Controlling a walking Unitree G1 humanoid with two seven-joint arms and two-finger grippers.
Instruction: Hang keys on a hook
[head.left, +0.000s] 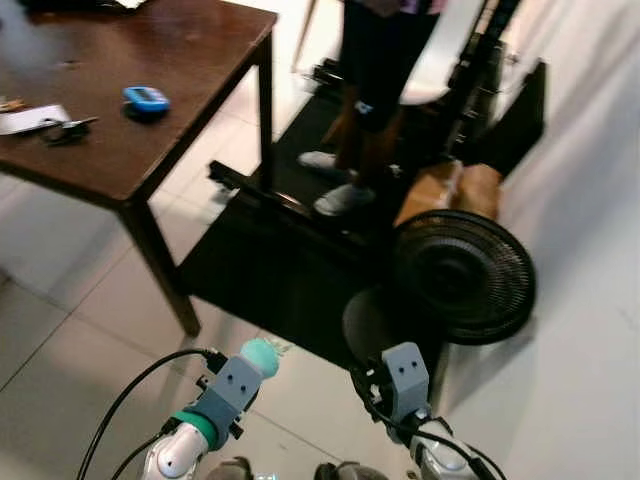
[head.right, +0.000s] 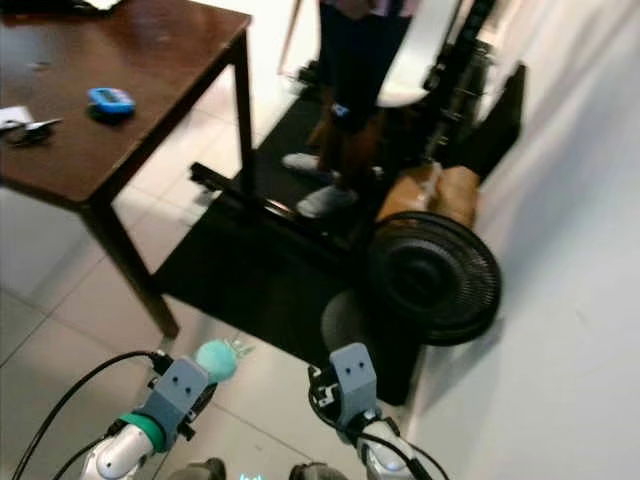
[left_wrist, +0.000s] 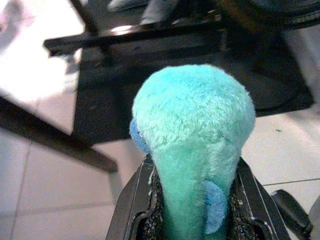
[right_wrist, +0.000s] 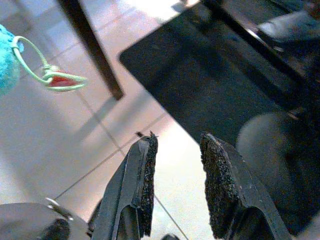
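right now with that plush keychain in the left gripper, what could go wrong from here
The left gripper pinches only the soft teal plush keychain; its green loop dangles free and could snag or swing. No hook is in view, so turning to search risks bumping the floor fan, the table leg or the person close ahead.

No lettering, number or brand mark can be read anywhere; the small blue oval device (head.left: 146, 98) and the white paper sheet (head.left: 30, 118) on the dark brown wooden tabletop (head.left: 190, 60) are too blurred to show any text.
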